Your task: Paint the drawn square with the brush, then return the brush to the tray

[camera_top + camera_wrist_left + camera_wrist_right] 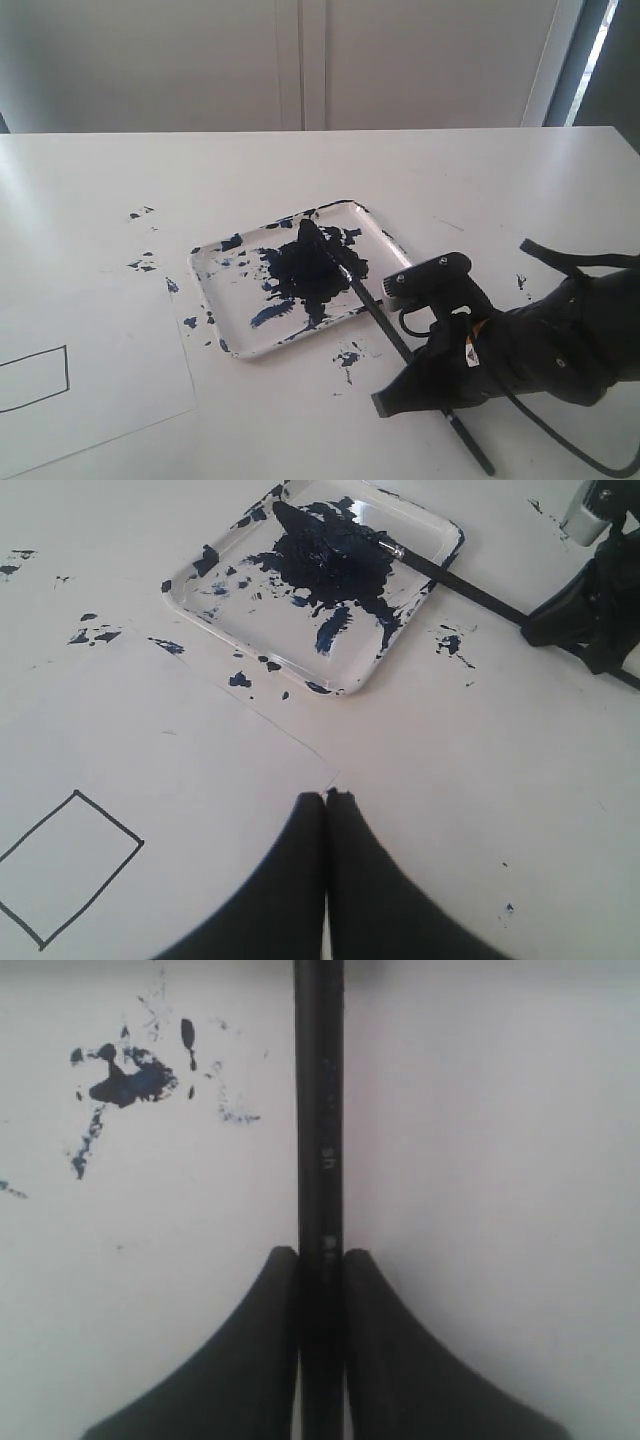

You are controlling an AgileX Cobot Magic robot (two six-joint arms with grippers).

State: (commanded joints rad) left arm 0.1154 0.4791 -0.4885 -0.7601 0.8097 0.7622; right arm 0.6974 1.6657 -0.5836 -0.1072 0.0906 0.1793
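Faint pale printed characters on shaft of brush (320, 1150), too blurred to read; no legible lettering elsewhere.

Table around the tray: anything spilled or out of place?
Yes. Dark paint lies on the table outside the tray: a cluster to its left in the exterior view, and a blotch off its near edge beside the brush handle. The square is unpainted.

Right arm sits low at 4 o'clock in the exterior view, wrist angled toward 8 o'clock, right gripper (390, 400) clamped tight on the brush (370, 298) shaft, while the left gripper (325, 800) points sideways, fingers pressed together.
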